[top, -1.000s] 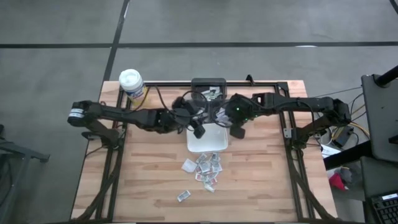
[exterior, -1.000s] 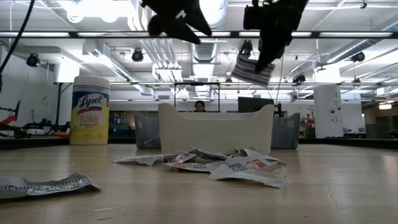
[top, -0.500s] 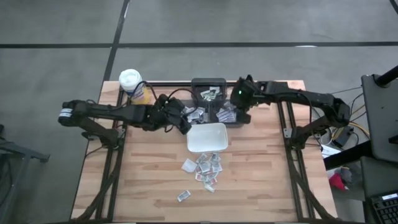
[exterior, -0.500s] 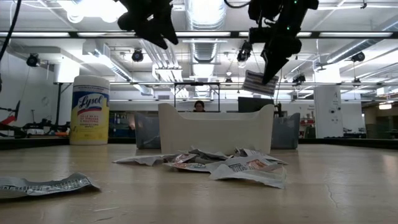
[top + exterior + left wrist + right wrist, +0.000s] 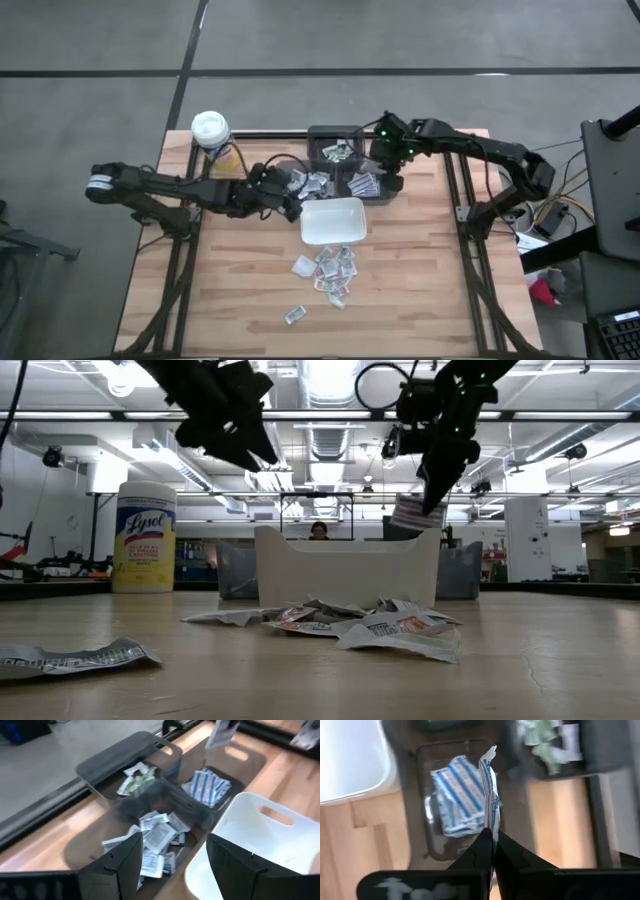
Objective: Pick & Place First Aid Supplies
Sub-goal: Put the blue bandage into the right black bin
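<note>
A dark organizer tray [image 5: 335,140] at the far middle holds first aid supplies in compartments: white-grey packets [image 5: 155,837], blue-striped packets [image 5: 456,802] and greenish ones [image 5: 136,777]. My right gripper [image 5: 491,837] hangs over the blue-striped compartment, shut on one blue-striped packet [image 5: 418,512]. My left gripper [image 5: 172,865] hovers open above the white-grey compartment, beside the white dish [image 5: 333,222], touching nothing. More packets [image 5: 328,272] lie in a heap on the table near the dish. My right gripper pinches the packet's upper edge [image 5: 490,831] between its two fingertips. The fingers come from above, pointing steeply down. The packet hangs below them, seen edge-on in the right wrist view, clear of the tray and of the packets underneath.
A yellow canister with a white lid [image 5: 212,133] stands at the far left corner. One stray packet [image 5: 295,315] lies toward the near edge. The white dish [image 5: 260,827] sits close against the organizer's near side. Bare wood lies left and right of the heap.
My right gripper has carried the packet from over the dish's right rim toward the far edge, and has sunk over the blue-striped compartment. My left gripper, still open, has drawn back from above the dish toward the table's left and come lower.
</note>
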Motion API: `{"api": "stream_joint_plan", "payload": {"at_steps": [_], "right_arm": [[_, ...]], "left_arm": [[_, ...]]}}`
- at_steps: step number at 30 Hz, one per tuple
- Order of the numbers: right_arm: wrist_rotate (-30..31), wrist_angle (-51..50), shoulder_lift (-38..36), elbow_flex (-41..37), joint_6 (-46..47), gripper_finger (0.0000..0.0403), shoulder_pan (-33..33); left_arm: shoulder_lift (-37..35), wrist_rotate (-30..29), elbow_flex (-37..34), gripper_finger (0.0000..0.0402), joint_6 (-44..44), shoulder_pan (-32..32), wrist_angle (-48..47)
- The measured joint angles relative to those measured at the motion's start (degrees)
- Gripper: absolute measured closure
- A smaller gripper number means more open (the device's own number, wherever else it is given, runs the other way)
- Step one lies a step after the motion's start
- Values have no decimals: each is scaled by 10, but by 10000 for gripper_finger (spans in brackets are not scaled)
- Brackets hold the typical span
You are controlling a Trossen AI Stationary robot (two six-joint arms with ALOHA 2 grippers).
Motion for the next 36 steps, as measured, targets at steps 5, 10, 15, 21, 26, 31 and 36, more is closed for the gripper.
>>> {"api": "stream_joint_plan", "payload": {"at_steps": [5,10,15,21,26,31,36], "right_arm": [[-20,1,44,0,-8,395,0],[-58,1,76,0,-27,395,0],[-106,-8,109,20,-38,395,0],[-135,-52,157,71,-56,395,0],[-170,-108,198,113,-77,395,-3],[-172,-132,230,142,-83,395,-5],[-172,-140,253,167,-81,395,-6]], "left_arm": [[-41,25,-88,186,0,0,98],[-81,58,-159,186,13,0,156],[-120,87,-221,186,13,0,205],[-170,116,-278,186,9,4,245],[-204,123,-307,186,12,6,258],[-219,126,-320,186,19,7,258],[-221,127,-325,186,30,7,259]]}}
